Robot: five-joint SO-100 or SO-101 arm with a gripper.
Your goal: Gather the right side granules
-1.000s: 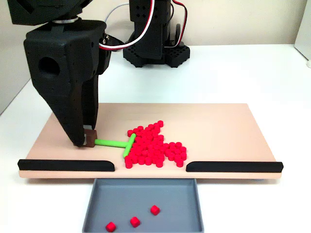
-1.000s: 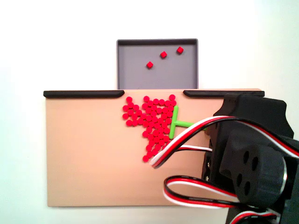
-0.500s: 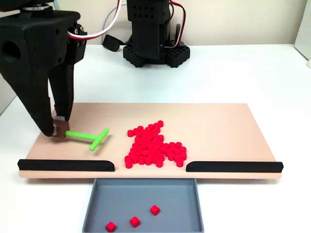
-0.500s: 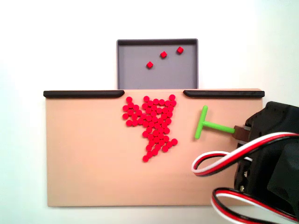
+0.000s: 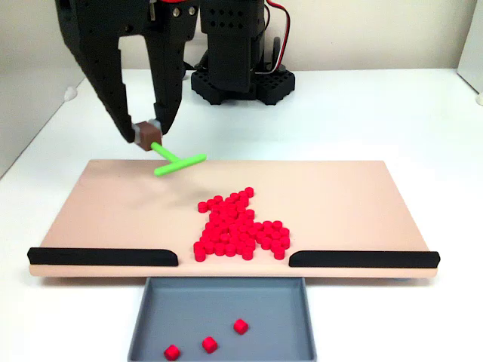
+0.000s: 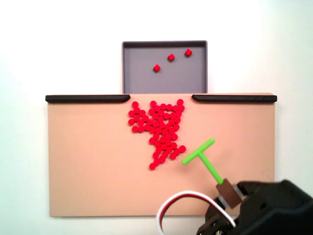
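The red granules (image 5: 240,226) lie in one tight pile on the tan board (image 5: 355,196), close to its front edge, between the two black rails. In the other fixed view the granules (image 6: 160,129) spread from the rail gap toward the board's middle. My gripper (image 5: 146,134) is shut on the brown end block of the green T-shaped stick (image 5: 179,161), over the board's far left part. The stick's crossbar stands well clear of the pile. In the other fixed view the gripper (image 6: 229,193) holds the stick (image 6: 200,155) just right of the pile's tip.
A grey tray (image 5: 151,324) sits below the gap between the left rail (image 5: 102,256) and the right rail (image 5: 362,259), with three red granules (image 5: 210,344) inside. The arm's black base (image 5: 234,75) stands behind the board. White table surrounds the board.
The gripper pulled the stick away from the pile's left side, then carried it from the board's front left to its far part, turning the crossbar. The pile has not moved.
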